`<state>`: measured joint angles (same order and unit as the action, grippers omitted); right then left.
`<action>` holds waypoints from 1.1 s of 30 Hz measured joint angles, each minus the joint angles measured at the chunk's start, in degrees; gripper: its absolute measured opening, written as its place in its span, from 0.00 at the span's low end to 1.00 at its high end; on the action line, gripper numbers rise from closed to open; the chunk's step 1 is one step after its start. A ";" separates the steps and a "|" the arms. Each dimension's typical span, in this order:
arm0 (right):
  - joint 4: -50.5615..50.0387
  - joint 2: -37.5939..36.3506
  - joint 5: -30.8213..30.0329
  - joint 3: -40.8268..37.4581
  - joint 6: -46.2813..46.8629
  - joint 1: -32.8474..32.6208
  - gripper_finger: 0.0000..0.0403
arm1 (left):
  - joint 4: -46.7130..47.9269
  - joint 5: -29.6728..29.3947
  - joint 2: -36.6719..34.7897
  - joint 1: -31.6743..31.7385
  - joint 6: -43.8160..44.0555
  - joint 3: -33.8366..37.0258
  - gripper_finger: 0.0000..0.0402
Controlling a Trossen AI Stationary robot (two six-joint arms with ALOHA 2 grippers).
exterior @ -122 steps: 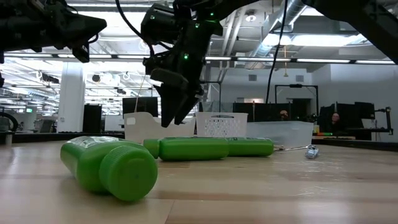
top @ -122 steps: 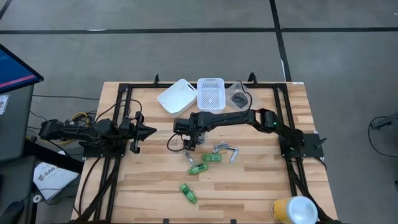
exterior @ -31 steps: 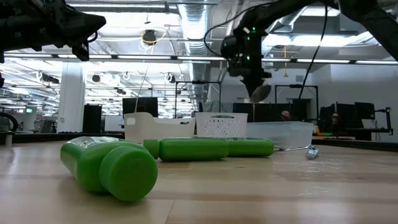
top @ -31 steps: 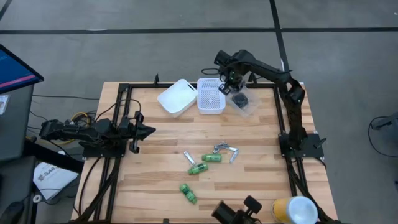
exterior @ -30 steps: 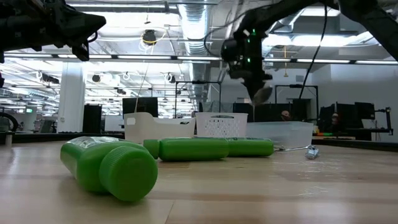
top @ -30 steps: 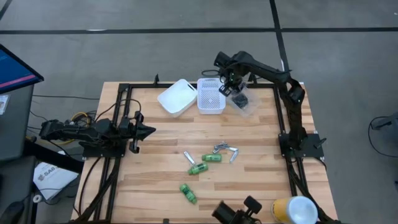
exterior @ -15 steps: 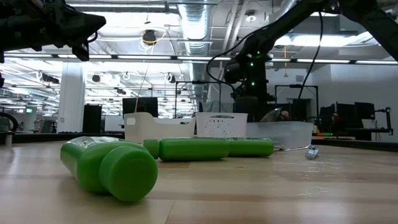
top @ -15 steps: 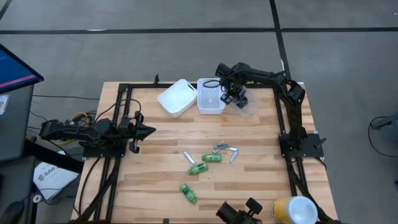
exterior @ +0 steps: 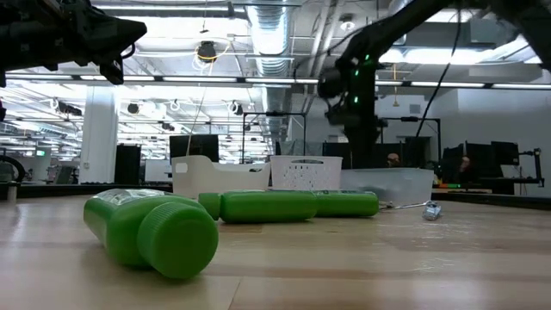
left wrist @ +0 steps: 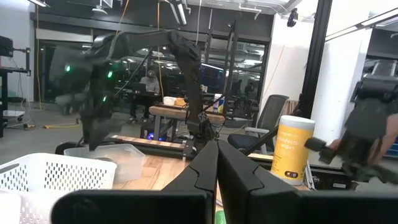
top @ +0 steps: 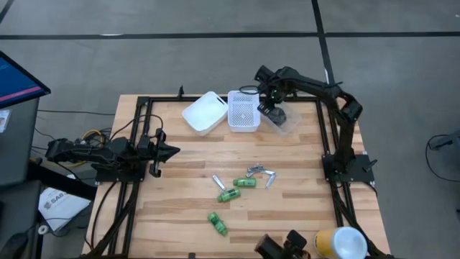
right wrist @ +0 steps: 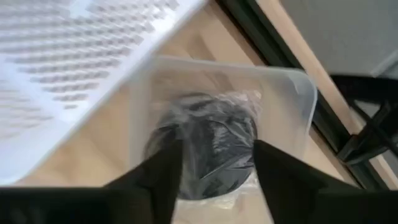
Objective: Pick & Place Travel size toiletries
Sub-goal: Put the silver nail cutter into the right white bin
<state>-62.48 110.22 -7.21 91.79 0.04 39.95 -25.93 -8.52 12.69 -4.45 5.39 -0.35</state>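
Note:
My right gripper (top: 268, 109) (right wrist: 214, 180) hangs open over the clear tub (top: 285, 121) (right wrist: 292, 106) at the table's far edge. Its fingers stand above a flat black pot in crinkled plastic (right wrist: 211, 146) that lies on the tub's floor. Three green bottles (top: 228, 195) (top: 245, 183) (top: 218, 223) and slim silvery tubes (top: 218, 180) (top: 260, 173) lie on their sides mid-table. The low view shows the nearest bottle (exterior: 155, 231) cap-first. My left gripper (top: 175, 151) (left wrist: 216, 152) waits shut above the table's left side.
A white solid bin (top: 205, 111) and a white perforated basket (top: 243, 109) stand left of the tub. A yellow canister (top: 338, 243) and a dark device (top: 282, 248) sit at the near right corner. Black frame rails (top: 140, 144) run along both sides.
My right gripper has come down from high above the far edge, toward the near and right sides, over the clear tub. The dark round thing that hung at its fingertips in the low view no longer shows there.

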 joint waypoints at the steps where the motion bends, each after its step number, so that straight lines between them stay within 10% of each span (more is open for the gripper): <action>1: -0.06 -1.46 1.35 0.02 -0.42 -0.27 0.53 | 0.00 0.00 0.00 0.00 0.00 0.01 0.00; 16: -7.14 -14.43 8.86 -2.10 -0.22 -22.26 0.63 | -0.07 0.00 0.00 0.01 0.00 0.00 0.00; 33: 7.67 -14.38 12.16 -26.91 7.20 -38.09 0.64 | -0.13 0.01 0.02 0.02 0.00 -0.01 0.00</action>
<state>-54.81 95.83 4.95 64.88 7.23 1.86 -26.06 -8.51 12.71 -4.43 5.39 -0.36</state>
